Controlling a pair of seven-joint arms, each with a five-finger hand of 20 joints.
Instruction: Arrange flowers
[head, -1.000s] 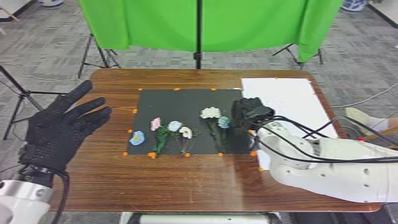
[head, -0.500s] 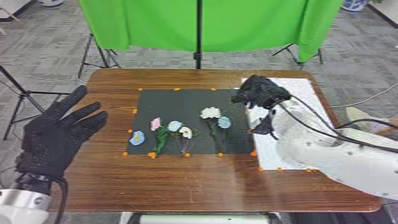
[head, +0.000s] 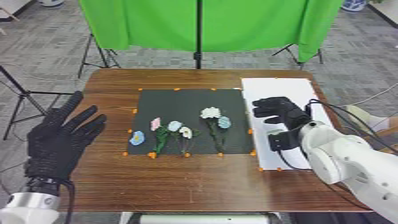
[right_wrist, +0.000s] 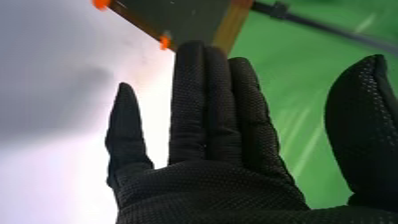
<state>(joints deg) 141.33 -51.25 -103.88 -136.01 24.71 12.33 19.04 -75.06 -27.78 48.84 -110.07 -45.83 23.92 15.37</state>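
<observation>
Right hand (head: 281, 107) farther right, over white sheet (head: 277, 87)

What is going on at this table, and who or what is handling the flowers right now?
A robot is at work arranging flowers, but neither hand holds one at this moment. Its right robot hand is open over the white sheet, and its left robot hand is open to the left of the dark mat. The flowers lie on that mat, among them a pink one and a large white one.
</observation>
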